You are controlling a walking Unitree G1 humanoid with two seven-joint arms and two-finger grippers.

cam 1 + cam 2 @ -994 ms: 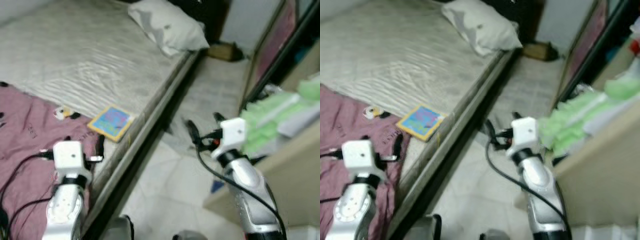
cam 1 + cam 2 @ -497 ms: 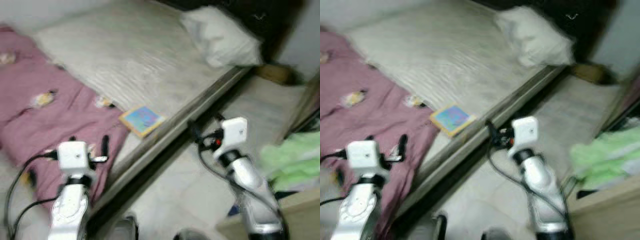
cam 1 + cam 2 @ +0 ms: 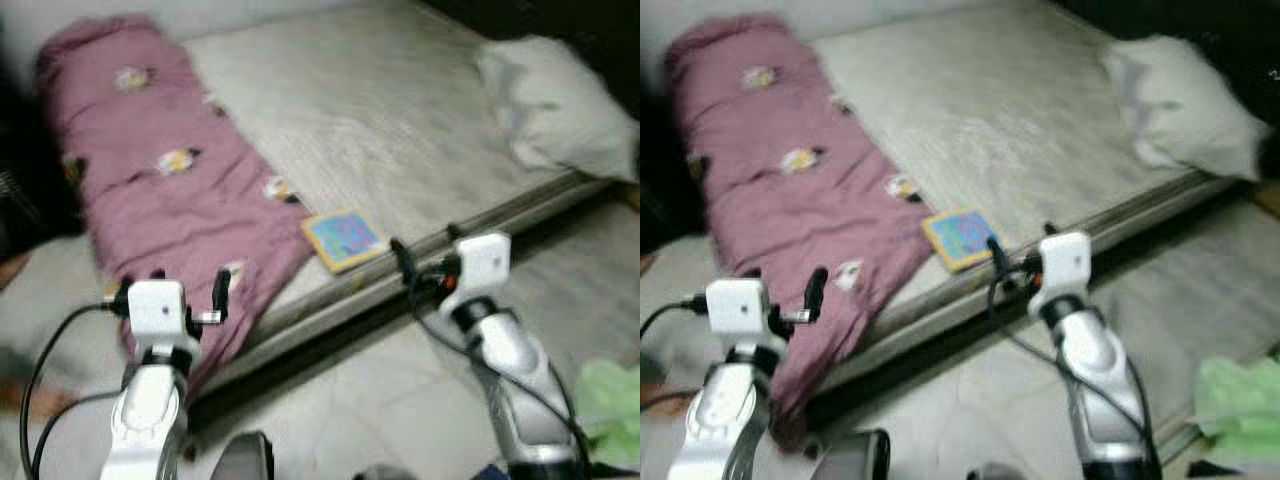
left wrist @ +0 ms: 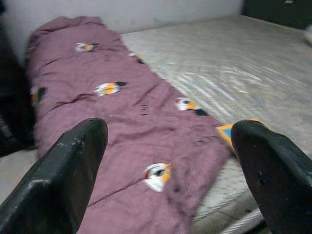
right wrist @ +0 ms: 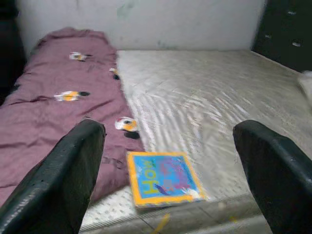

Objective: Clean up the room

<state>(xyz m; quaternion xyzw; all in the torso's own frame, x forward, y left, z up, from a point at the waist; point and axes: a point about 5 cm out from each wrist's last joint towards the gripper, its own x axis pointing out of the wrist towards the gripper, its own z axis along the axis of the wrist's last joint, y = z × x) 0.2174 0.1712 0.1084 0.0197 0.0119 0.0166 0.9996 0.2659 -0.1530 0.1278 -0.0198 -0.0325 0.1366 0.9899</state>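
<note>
— What's changed in the last second?

— The robot has swung its whole body to its left: the shelf with the green cloth has slid almost off the picture's right edge, and the whole pink blanket (image 3: 165, 190) has come into sight. The things on the bed have not shifted; only the robot has.

— Where are the arms?

— Both are raised in front of the body. The left gripper (image 3: 170, 290) hangs over the blanket's hanging end, fingers spread wide and empty. The right gripper (image 3: 425, 255) is at the bed's near edge, also spread and empty.

— And the tidying?

— Barely begun, by the look of it. A picture book (image 5: 163, 178) lies flat at the mattress's (image 3: 990, 130) near edge, touching the blanket. The blanket sprawls unfolded, spilling over the edge toward the floor. A pillow (image 3: 550, 110) sits at the bed's right end, by the near edge.
</note>
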